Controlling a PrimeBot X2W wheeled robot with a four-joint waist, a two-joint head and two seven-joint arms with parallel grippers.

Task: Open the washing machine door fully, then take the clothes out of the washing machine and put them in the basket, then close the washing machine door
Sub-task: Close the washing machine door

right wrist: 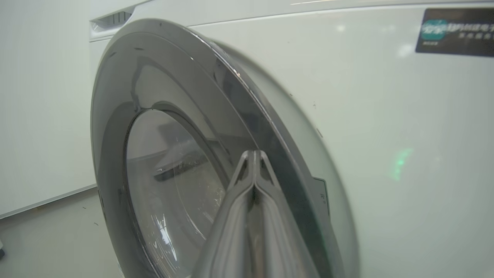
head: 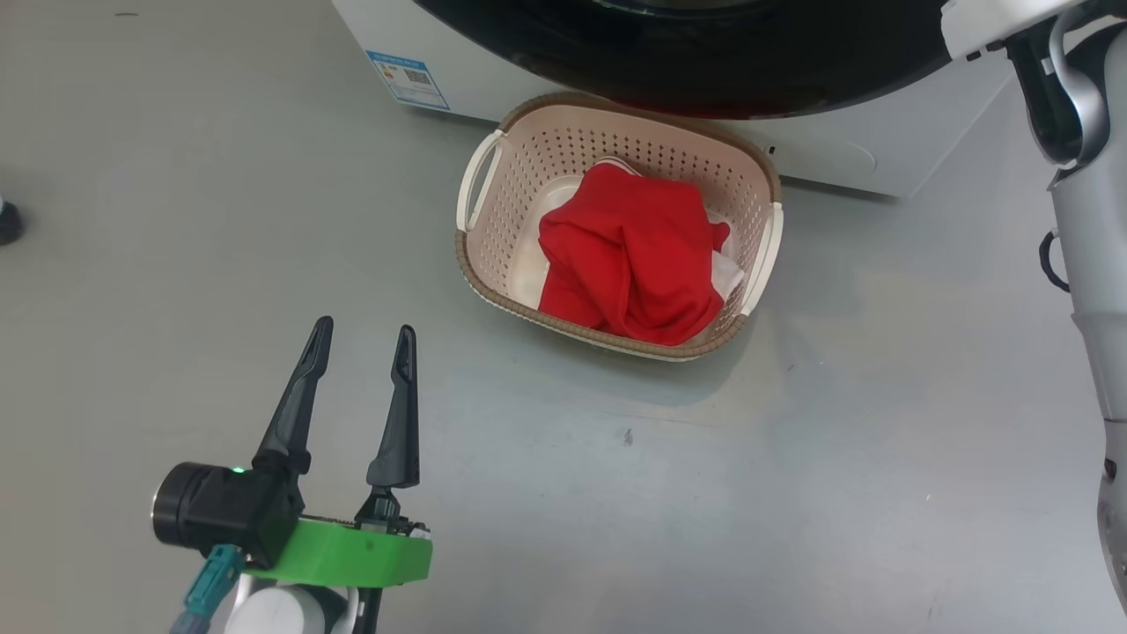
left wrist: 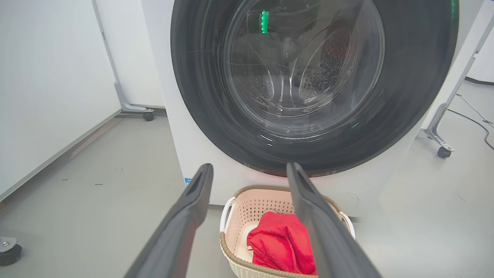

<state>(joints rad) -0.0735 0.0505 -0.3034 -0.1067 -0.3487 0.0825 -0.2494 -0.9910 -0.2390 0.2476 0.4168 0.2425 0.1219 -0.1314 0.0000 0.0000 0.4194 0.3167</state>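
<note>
At frame bottom, the right gripper point(right wrist: 253, 153), pinched shut, is by the round black-rimmed door point(right wrist: 115, 96); left gripper point(head: 365, 330) wide. Red clothes point(head: 629, 255) lie in the cream plastic basket point(head: 519, 194); door shut, right arm likely backs away next.

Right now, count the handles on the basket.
2. The left handle is on the basket's left side; the right handle is opposite, beside the clothes. None looks hidden.

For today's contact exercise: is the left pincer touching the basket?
Apart. The head view shows bare floor between the left pincer and the basket.
</note>
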